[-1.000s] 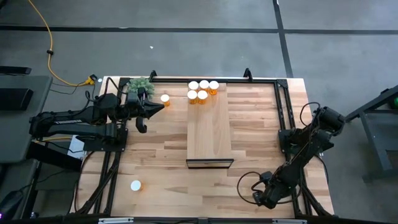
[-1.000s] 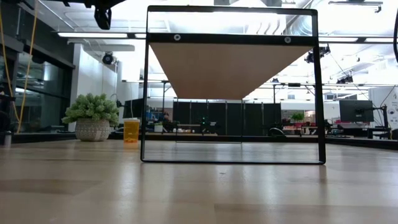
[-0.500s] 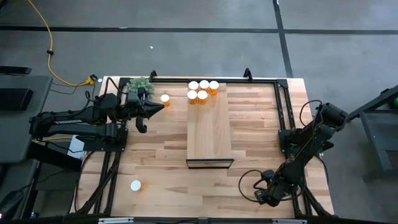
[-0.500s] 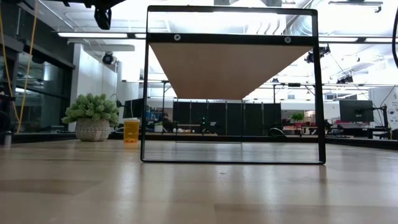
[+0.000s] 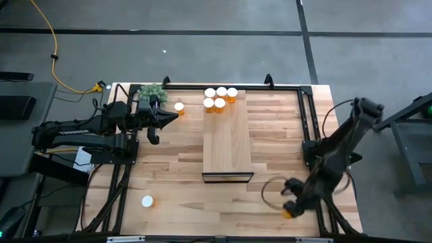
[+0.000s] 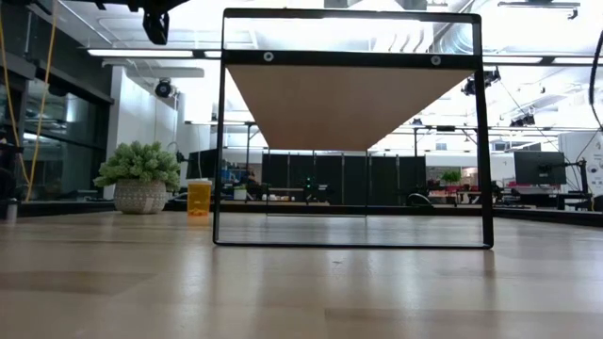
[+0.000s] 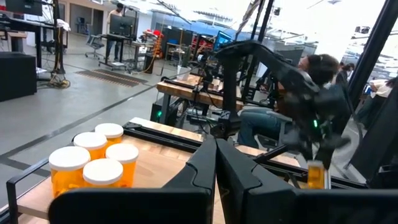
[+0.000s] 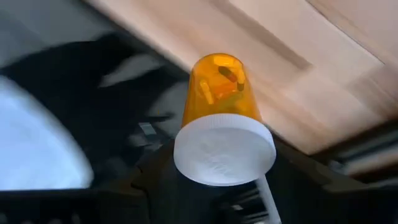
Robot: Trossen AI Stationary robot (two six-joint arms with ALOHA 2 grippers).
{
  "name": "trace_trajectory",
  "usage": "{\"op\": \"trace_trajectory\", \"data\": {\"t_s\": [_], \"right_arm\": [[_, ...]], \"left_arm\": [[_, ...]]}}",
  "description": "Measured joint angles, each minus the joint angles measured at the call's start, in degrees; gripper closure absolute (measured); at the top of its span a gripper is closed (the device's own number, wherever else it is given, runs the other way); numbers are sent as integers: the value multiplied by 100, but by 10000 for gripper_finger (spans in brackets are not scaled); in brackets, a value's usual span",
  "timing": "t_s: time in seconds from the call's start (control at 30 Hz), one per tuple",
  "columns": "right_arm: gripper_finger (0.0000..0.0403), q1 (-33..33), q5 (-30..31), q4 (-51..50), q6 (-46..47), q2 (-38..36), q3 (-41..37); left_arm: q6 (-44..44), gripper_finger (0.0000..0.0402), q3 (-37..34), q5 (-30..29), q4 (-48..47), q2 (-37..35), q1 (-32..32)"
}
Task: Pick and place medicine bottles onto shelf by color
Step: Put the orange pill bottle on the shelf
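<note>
Right hand sat lower right of the high view, near the surface edge — clamped on one medicine bottle. No readable label. Five bottles clustered at the shelf's top end. Left hand closed, empty.

Orange medicine bottle close up, white cap toward camera, pale wood surface behind

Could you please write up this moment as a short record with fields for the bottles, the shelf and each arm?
Shelf: raised board at table centre
Bottles on shelf: five, clustered at its far end
Bottles on table: one beside the plant, one at the near left
Left gripper: shut, empty, near the plant
Right gripper: at the near right, holding an orange bottle
</note>
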Motion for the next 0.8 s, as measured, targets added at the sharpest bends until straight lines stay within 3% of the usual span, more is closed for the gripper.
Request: {"op": "trace_trajectory", "data": {"t_s": [0.17,0.3,0.53,0.8], "right_arm": [[206,-1031,102,-237,-666,-1180,126],[206,-2222,133,-1474,-2065,-1334,1011],[207,-4028,855,-3500,-5323,-192,3210],[207,-5403,1073,-3999,-8158,1475,4802]], "left_arm": [[1,401,0,2,0,0,0],[1,401,0,2,0,0,0],[-44,401,6,-74,0,22,-2],[-451,401,884,-151,-892,904,0]]}}
